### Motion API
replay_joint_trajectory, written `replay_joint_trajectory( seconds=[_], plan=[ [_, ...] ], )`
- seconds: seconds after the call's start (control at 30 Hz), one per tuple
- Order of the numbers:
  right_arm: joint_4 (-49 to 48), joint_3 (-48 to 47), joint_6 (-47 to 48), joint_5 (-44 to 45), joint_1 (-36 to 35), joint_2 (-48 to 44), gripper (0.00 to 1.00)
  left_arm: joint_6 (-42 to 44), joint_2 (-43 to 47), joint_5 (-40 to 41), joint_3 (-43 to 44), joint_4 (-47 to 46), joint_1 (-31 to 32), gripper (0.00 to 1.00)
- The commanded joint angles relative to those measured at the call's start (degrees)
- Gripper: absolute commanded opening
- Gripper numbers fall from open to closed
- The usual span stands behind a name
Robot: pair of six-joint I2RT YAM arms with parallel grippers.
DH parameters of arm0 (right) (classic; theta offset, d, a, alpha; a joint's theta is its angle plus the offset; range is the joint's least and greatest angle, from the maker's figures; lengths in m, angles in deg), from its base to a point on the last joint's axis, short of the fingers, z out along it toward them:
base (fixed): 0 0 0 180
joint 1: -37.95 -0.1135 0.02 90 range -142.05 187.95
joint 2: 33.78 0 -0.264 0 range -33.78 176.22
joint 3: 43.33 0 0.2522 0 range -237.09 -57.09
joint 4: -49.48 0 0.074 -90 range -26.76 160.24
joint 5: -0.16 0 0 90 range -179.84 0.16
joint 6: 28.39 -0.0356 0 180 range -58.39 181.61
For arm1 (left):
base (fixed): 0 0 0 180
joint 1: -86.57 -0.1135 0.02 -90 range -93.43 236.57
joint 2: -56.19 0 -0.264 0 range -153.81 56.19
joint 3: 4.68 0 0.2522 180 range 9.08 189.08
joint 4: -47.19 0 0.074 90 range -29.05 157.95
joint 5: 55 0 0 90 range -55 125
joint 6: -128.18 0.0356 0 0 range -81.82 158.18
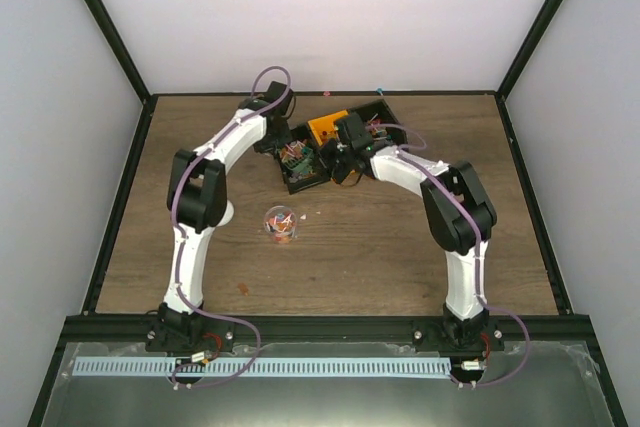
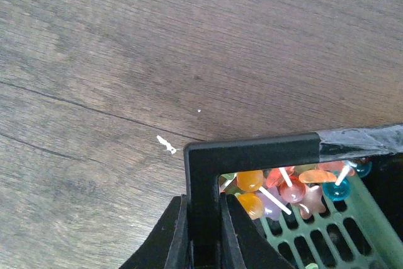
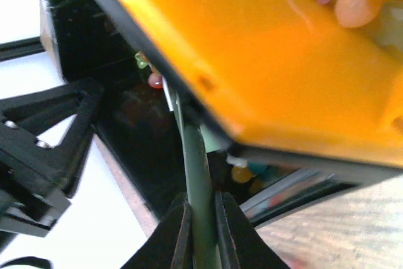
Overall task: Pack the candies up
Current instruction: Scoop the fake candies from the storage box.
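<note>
Two grips: left jaws clamp the black tray (image 2: 252,152) steady; right jaws pinch the green scoop (image 3: 196,177) to lift candies (image 2: 293,188).

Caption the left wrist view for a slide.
Left gripper clamps the corner wall of the black bin; candies lie inside on a slotted green scoop, wooden table beyond.

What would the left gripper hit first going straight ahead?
The left gripper is shut on a corner wall of the black bin, so that wall comes first. Beyond it only bare wooden table shows, though depth is unclear.
</note>
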Motion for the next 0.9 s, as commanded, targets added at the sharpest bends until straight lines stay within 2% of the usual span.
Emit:
replay_joint_trajectory(
  seconds=[0.0,0.07,0.23,0.43,0.67,0.87],
  plan=[
    [-28.35,16.23,1.22,-3.82,2.12,0.69,0.01,5.29,0.61,-3.44,0.56,5.46,0.63,0.04],
    [-39.82,21.18,1.89,-6.02,2.31,-0.24,0.01,4.74,0.79,-4.64,0.86,5.45,0.54,0.04],
    [-49.17,22.61,5.94,-9.24,2.5,1.62,0.01,3.13,1.29,-8.44,0.9,5.28,0.52,0.04],
    [-68.0,28.52,1.14,-13.87,2.5,1.73,0.01,1.19,1.36,-8.7,0.71,5.97,-0.29,0.04],
    [-64.93,31.81,3.19,-14.06,2.51,-4.37,0.01,-0.89,1.73,-9.22,1.08,4.61,-1.8,0.08],
    [-65.66,34.43,2.61,-14.13,2.51,-7.9,0.01,-1.45,1.99,-7.56,1.06,5.03,-2.27,0.25]
  ],
)
